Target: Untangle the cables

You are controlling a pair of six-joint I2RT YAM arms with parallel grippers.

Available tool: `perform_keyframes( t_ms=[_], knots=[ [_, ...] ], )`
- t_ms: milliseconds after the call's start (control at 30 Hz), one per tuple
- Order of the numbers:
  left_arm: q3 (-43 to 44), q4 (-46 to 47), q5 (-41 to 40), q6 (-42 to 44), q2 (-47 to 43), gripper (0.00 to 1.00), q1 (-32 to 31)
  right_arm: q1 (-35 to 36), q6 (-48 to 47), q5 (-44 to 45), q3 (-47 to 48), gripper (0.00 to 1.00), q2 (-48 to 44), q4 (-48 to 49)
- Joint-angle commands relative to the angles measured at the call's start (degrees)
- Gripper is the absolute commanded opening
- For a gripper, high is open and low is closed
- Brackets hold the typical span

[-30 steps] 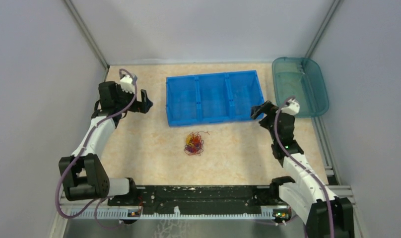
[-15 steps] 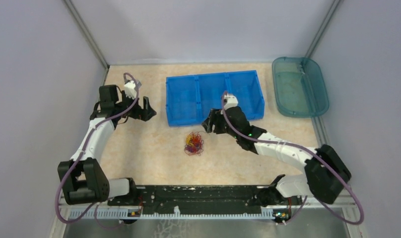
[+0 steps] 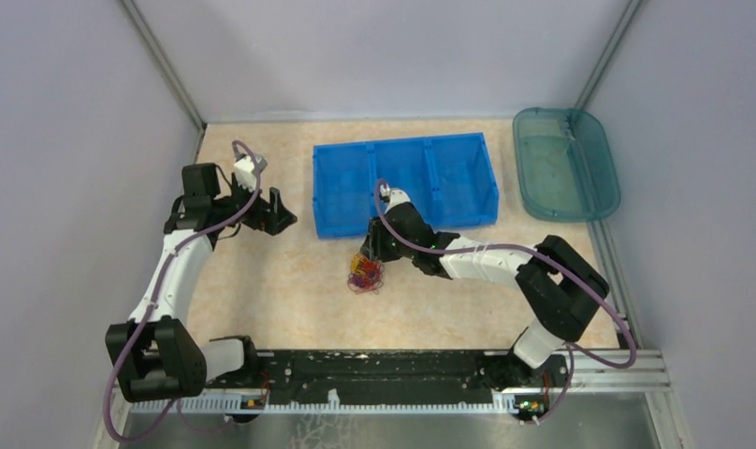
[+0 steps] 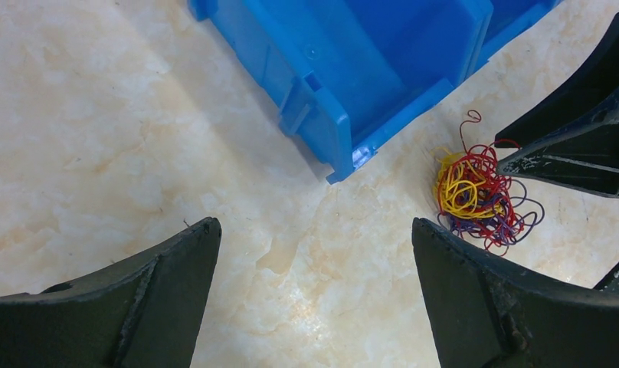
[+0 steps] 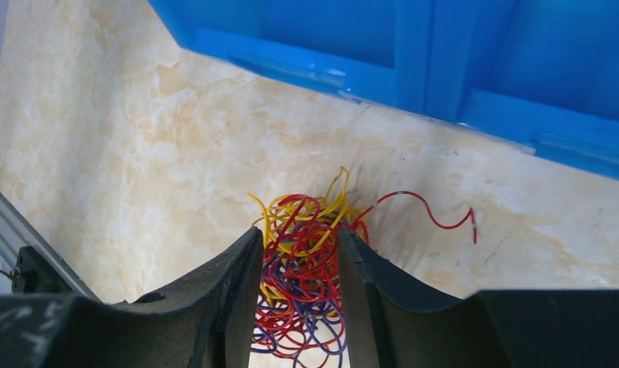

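Two arms are mine, each ending in one claw, with both bases on the table's (image 3: 281, 290) near edge, well in front of the bin (image 3: 340, 192). There is one bunch of cables (image 3: 365, 271), one blue bin with three compartments, and one teal tub (image 3: 606, 182).

My right arm folds its elbow out to the right of the bin's near right corner. Its forearm then runs back leftward along the front of the bin. My right claw (image 5: 299, 238) points down onto the cables, which lie on the table just in front of the bin's near wall, below its left compartment. The two fingers stand narrow, one on each side of the bunch. Yellow, red and purple strands fill the gap between them and touch both inner faces. I cannot tell whether I am truly pinching them or only flanking them. One loose red strand strays out of the bunch toward the bin's near wall.

My left arm stretches from its base away toward the bin's left end, with the wrist bent so the claw faces right. My left claw (image 4: 314, 230) is spread wide, holding nothing, above bare table just left of the bin's near left corner. Its camera sees that corner with the cables beyond.

The tub sits to the right of the bin, near its far right corner.
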Motion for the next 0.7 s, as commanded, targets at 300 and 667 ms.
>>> perform_keyframes(
  t_ms=[300,667],
  knots=[
    [0.35,-1.82,4.9,0.93,-2.44,1.0,0.14,3.13,-0.53,2.25,3.75,0.0,-1.31,1.13],
    [0.03,-11.79,14.25,9.6,-5.43,1.0,-0.94,5.55,-4.09,-1.73,4.7,0.0,-10.22,2.27]
  ],
)
